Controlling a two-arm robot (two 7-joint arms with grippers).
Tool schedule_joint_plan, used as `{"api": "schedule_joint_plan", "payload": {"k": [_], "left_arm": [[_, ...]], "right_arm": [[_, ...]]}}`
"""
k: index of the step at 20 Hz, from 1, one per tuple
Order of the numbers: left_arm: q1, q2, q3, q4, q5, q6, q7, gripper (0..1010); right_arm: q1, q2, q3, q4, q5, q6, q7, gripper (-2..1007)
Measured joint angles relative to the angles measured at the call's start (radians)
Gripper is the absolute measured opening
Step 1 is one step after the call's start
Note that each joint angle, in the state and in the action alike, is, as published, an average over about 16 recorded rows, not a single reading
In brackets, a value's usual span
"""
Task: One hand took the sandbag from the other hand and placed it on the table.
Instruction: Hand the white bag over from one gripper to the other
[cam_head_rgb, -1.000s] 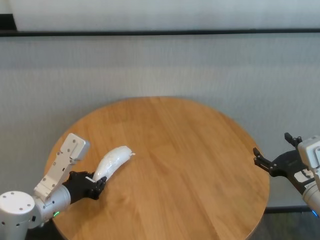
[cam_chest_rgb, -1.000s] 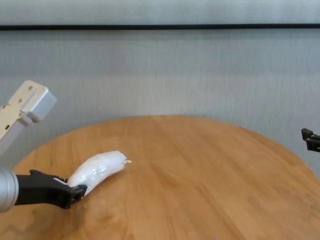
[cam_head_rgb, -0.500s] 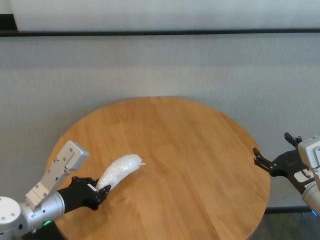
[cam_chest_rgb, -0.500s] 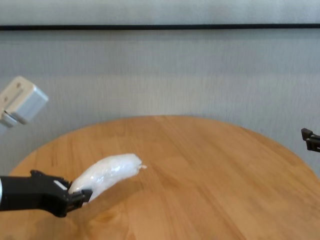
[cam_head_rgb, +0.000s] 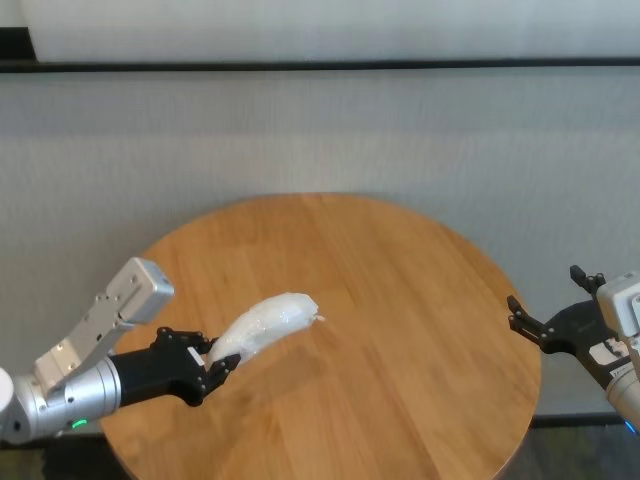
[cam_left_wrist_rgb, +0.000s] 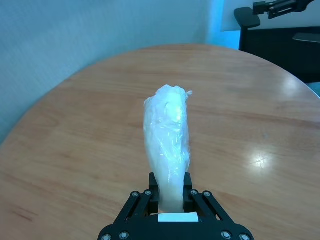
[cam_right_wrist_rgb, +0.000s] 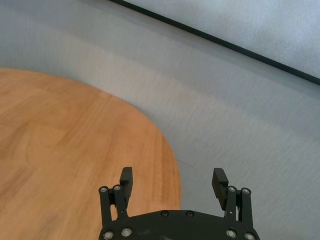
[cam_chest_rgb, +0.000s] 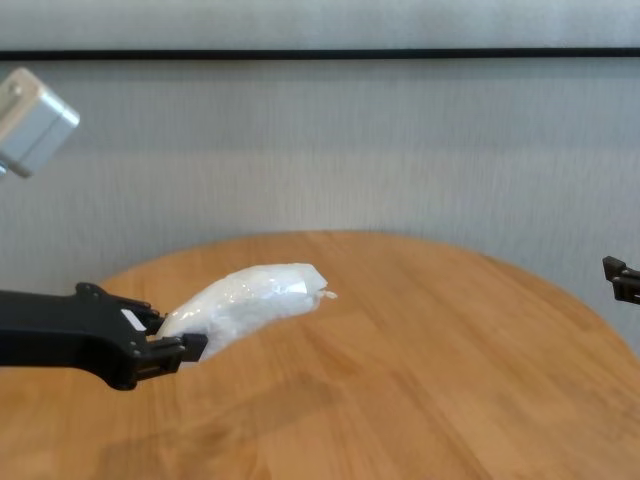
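Note:
My left gripper (cam_head_rgb: 222, 366), the one with the small white sticker, is shut on the near end of the sandbag (cam_head_rgb: 265, 328). The white lumpy pouch is held in the air above the left part of the round wooden table (cam_head_rgb: 400, 300), its crimped tail pointing toward the centre. It also shows in the chest view (cam_chest_rgb: 245, 300) and the left wrist view (cam_left_wrist_rgb: 167, 135), clamped between the fingers (cam_left_wrist_rgb: 154, 186). My right gripper (cam_head_rgb: 543, 288) is open and empty, hovering just off the table's right edge, seen also in the right wrist view (cam_right_wrist_rgb: 172, 173).
A grey textured wall (cam_head_rgb: 320, 130) stands behind the table. The table's right rim (cam_right_wrist_rgb: 170, 165) lies under my right gripper. A dark chair (cam_left_wrist_rgb: 247, 17) shows far off in the left wrist view.
My left gripper has lifted the sandbag off the table and carried it up and toward the table's centre. The right arm has not moved.

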Motion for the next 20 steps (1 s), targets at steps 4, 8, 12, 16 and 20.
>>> {"api": "schedule_joint_plan", "payload": {"k": [4,8,12,16,20], "left_arm": [[-0.018,0.035,0.014,-0.021,-0.028,-0.028,-0.076,279],[-0.041,0.063,0.030,-0.029,-0.056,-0.065,-0.153,278],[-0.061,0.084,0.047,-0.033,-0.081,-0.108,-0.221,279],[-0.077,0.099,0.066,-0.037,-0.098,-0.141,-0.271,279],[-0.087,0.106,0.084,-0.043,-0.112,-0.164,-0.300,279]], "right_arm": [[0.000,0.000,0.000,0.000,0.000,0.000,0.000,1000],[0.000,0.000,0.000,0.000,0.000,0.000,0.000,1000],[0.000,0.000,0.000,0.000,0.000,0.000,0.000,1000],[0.000,0.000,0.000,0.000,0.000,0.000,0.000,1000],[0.000,0.000,0.000,0.000,0.000,0.000,0.000,1000]]}}
